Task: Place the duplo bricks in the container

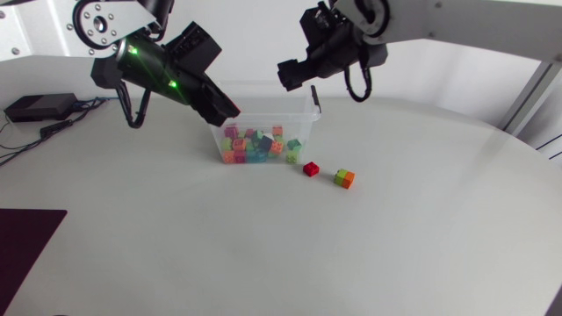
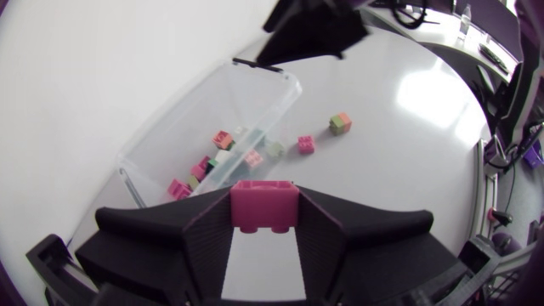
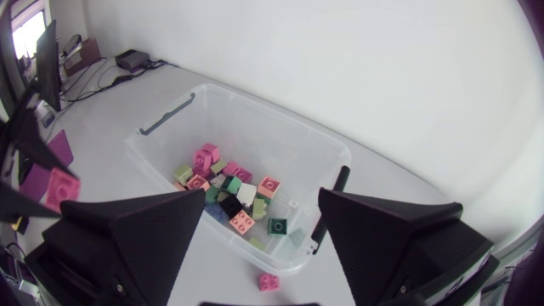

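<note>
Table (image 1: 263, 254): white top, carrying everything below.

Left arm (image 1: 145, 61) is coming in from the left side and right arm (image 1: 457, 22) from the right. Both are hanging above the far part of the table.

Clear plastic container (image 1: 263, 92) is sitting upright and open at the far middle of the table, with a black handle latch (image 3: 331, 204) at each end.

Left gripper (image 2: 264, 212) is hovering over the container's left end. Its fingers are closed partway onto a pink duplo brick (image 2: 264, 204), pressing it from both sides, with the brick studs-down between the tips.

Right gripper (image 3: 262, 204) is hovering over the container's right end, fingers spread wide and holding nothing. The container's inside is showing between them.

A pile of mixed duplo bricks (image 1: 257, 145) (pink, green, orange, white, dark) is lying on the container floor.

Two items are lying outside on the table, to the right of the container. A green-and-orange brick pair (image 1: 344, 178), the two pieces touching, is lying well clear of the wall. A single red brick (image 1: 311, 169) is lying between that pair and the container, near the wall but not touching it.
</note>
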Controlling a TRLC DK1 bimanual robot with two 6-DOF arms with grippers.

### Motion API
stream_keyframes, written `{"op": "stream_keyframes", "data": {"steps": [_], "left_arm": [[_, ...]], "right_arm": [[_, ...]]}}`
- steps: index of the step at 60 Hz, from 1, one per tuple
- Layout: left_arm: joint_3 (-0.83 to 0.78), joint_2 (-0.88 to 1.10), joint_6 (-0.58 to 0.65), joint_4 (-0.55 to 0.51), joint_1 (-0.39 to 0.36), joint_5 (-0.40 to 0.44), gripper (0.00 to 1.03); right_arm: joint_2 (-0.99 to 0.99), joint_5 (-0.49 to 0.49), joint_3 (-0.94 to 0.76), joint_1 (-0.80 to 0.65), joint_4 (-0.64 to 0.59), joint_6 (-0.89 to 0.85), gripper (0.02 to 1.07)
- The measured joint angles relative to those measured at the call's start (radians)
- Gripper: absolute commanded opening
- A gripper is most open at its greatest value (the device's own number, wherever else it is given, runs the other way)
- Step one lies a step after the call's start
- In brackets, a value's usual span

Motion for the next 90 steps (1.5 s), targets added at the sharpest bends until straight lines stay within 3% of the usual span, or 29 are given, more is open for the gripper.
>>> {"op": "stream_keyframes", "data": {"steps": [14, 31, 48, 50, 56, 59, 64, 70, 80, 90], "left_arm": [[0.126, 0.145, -0.098, 0.071, 0.036, 0.004, 0.38], [0.225, 0.299, -0.185, 0.152, 0.064, 0.020, 0.39], [0.372, 0.422, -0.236, 0.166, 0.063, 0.023, 0.44], [0.388, 0.436, -0.239, 0.167, 0.063, 0.023, 0.47], [0.401, 0.459, -0.254, 0.169, 0.063, 0.023, 0.82], [0.401, 0.464, -0.254, 0.169, 0.063, 0.023, 0.93], [0.401, 0.464, -0.254, 0.170, 0.063, 0.023, 0.97], [0.355, 0.427, -0.249, 0.181, 0.063, 0.032, 0.99], [0.169, 0.262, -0.192, 0.182, 0.053, 0.147, 0.99], [-0.013, 0.110, -0.114, 0.190, -0.010, 0.186, 0.98]], "right_arm": [[-0.207, -0.002, -0.247, -0.028, 0.030, -0.001, 1.03], [-0.310, -0.026, -0.475, -0.068, 0.047, -0.031, 1.03], [-0.391, -0.055, -0.653, -0.100, 0.094, -0.069, 1.03], [-0.394, -0.056, -0.669, -0.105, 0.101, -0.072, 1.03], [-0.396, -0.066, -0.708, -0.119, 0.109, -0.077, 1.03], [-0.396, -0.075, -0.721, -0.128, 0.109, -0.084, 1.03], [-0.396, -0.083, -0.736, -0.146, 0.116, -0.099, 1.03], [-0.400, -0.101, -0.748, -0.172, 0.126, -0.111, 1.03], [-0.410, -0.114, -0.767, -0.195, 0.132, -0.126, 1.03], [-0.416, -0.130, -0.778, -0.207, 0.138, -0.129, 1.03]]}}
